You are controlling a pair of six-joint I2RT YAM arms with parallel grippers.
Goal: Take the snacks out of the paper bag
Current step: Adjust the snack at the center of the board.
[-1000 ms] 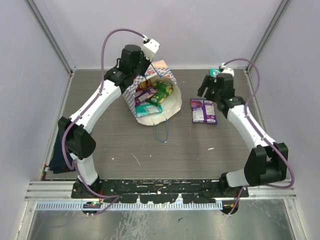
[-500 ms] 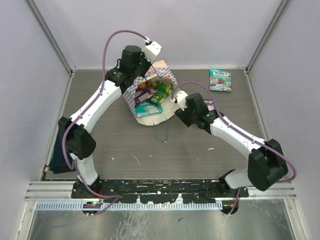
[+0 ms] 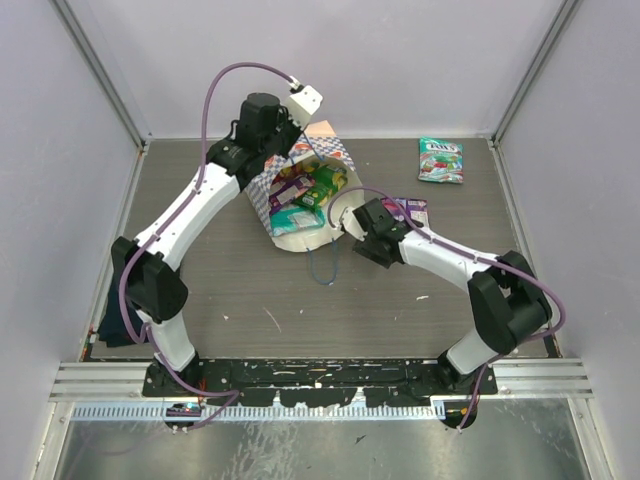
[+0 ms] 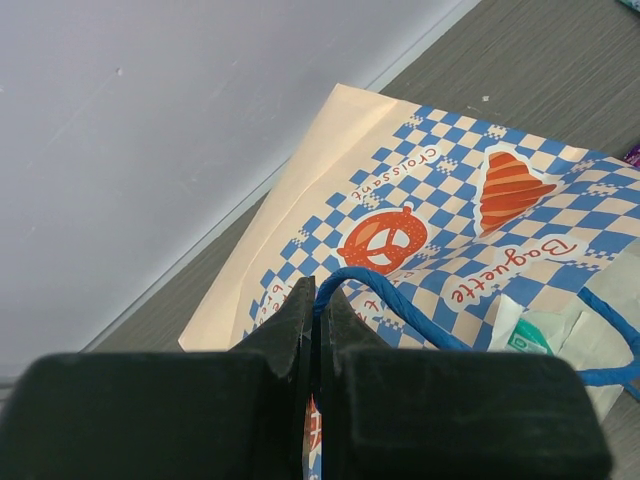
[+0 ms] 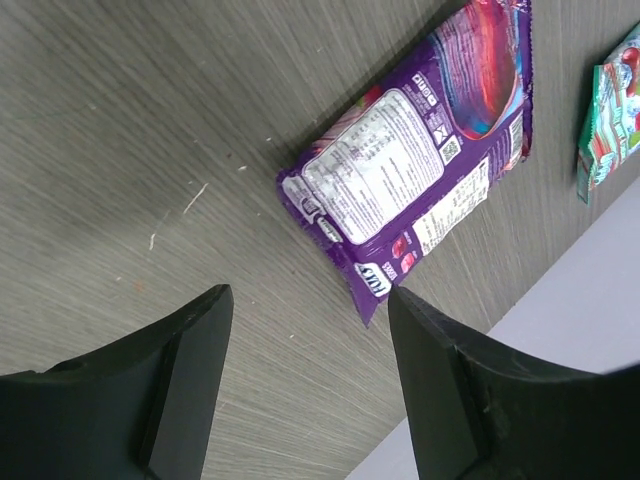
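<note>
Top external view: at the near left edge of the grey wood-grain tabletop point(image 3: 250, 300), a dark blue folded cloth point(image 3: 108, 328) is lying beside the left arm. Towards the middle, a loose blue cord loop point(image 3: 322, 266) is trailing from the cream paper bag with blue-white checks and orange motifs point(image 3: 300, 238) point(image 4: 420, 200). The bag is sitting left of centre in the far half, its mouth gaping upward. Inside it, glossy flat snack packets point(image 3: 310, 190) in purple, yellow-green and teal-green are showing. Just right of the bag, the right gripper point(image 3: 385, 226) point(image 5: 308, 300) is hovering with its jaws standing wide apart over bare tabletop, gripping nothing. Just beyond its fingertips a purple glossy packet point(image 3: 412, 208) point(image 5: 410, 190) is lying flat, label side up. Farther off, near the far right corner, a teal-green glossy packet point(image 3: 440, 160) point(image 5: 610, 110) is lying by the wall. At the bag's far rim, the left gripper point(image 3: 292, 150) point(image 4: 318, 300) is pinching the blue cord handle point(image 4: 385, 300) between fully closed jaws, and a teal-green packet corner point(image 4: 530, 330) is peeking out beside it
</note>
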